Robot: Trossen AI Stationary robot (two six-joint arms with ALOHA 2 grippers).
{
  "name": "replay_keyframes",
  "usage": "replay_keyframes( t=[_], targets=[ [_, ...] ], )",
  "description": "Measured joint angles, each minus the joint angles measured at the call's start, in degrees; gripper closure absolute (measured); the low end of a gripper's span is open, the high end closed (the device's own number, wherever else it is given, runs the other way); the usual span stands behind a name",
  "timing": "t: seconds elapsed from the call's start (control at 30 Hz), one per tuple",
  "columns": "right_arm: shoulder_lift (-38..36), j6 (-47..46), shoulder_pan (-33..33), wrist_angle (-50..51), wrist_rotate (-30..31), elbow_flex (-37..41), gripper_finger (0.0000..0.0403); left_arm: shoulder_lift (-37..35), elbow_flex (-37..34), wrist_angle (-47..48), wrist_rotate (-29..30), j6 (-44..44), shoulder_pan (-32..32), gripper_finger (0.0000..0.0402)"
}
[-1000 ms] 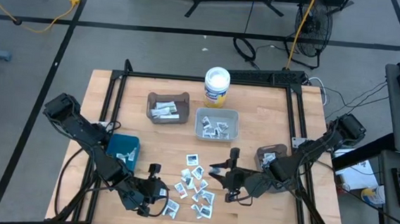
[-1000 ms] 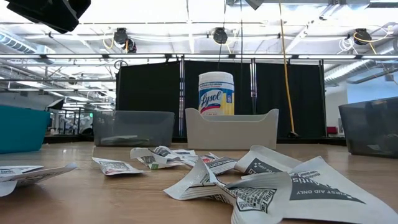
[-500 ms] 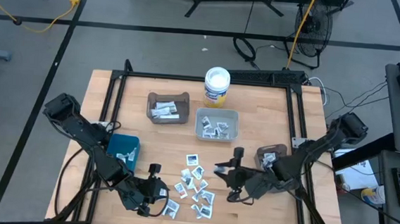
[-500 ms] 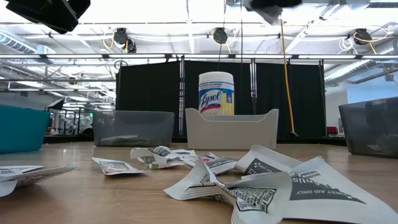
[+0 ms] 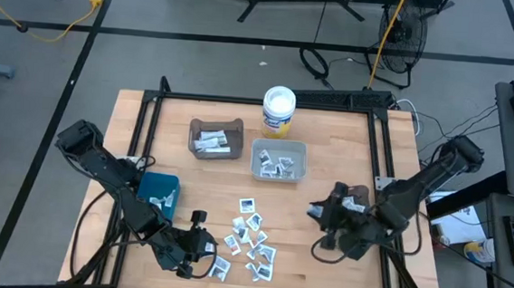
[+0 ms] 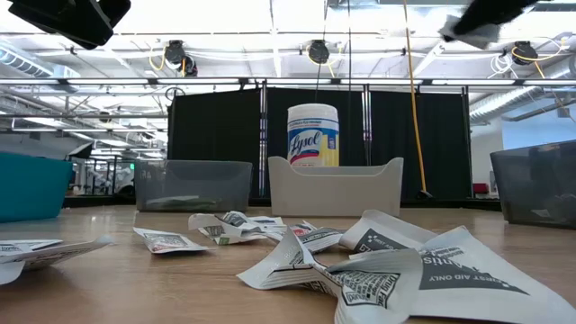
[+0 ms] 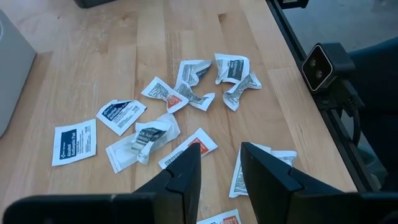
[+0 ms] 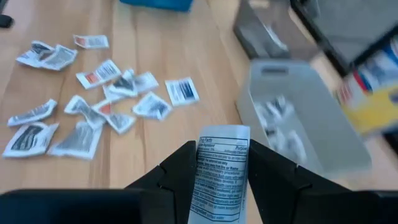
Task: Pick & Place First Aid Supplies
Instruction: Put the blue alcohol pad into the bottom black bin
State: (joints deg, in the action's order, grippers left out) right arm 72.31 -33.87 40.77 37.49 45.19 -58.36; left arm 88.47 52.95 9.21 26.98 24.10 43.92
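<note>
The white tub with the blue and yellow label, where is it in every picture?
High view: the tub stands at the middle of the table's far edge.
Low view: in the centre, behind the pale bin.
Left wrist view: not in it.
Right wrist view: probably the blurry blue and yellow shape at the right edge.
Landmark: the pale bin right beside it, seen in the high, low and right wrist views.

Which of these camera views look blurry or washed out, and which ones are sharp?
Right wrist view: smeared by motion blur, the light grey plastic bin soft, though the printed white packet in the right pincer stays legible. Left wrist view: sharp across the loose white packets. Low view: bright ceiling glare, nearest crumpled packets loom large. High view: evenly lit, crisp.
</note>
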Motion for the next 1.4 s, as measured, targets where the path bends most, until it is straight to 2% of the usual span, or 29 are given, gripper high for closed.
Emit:
replay_keyframes(
  t=[0.23, 0.4, 0.53, 0.73, 0.87, 1.07, 1.4],
  targets=[
    [-3.2, -25.8, 4.7, 24.7, -2.6, 0.0, 0.0273, 0.0, 0.0, 0.0, 0.0, 0.2, 0.0, 0.0282],
    [-3.4, -41.1, 8.4, 37.6, -6.0, 0.0, 0.0273, 0.0, 0.0, 0.0, 0.0, 0.2, 0.0, 0.0282],
    [-3.4, -49.5, 10.4, 41.3, -8.2, 2.4, 0.0273, 0.0, 0.0, 0.0, 0.0, 0.2, 0.0, 0.0282],
    [-3.4, -60.1, 10.7, 41.7, -15.5, 9.5, 0.0273, 0.0, 0.0, -0.3, 0.1, 0.2, -0.1, 0.0282],
    [-3.4, -65.1, 10.7, 41.9, -15.5, 12.8, 0.0273, 0.0, 0.0, -0.7, 0.1, 0.1, -0.6, 0.0282],
    [-3.5, -67.4, 10.7, 41.0, -15.4, 13.4, 0.0273, 0.0, 0.0, -1.5, 0.1, -0.3, -1.6, 0.0282],
    [-3.4, -65.6, 10.7, 38.7, -15.4, 13.4, 0.0262, 0.0, 0.0, -3.3, 0.1, -3.0, -2.0, 0.0282]
  ],
)
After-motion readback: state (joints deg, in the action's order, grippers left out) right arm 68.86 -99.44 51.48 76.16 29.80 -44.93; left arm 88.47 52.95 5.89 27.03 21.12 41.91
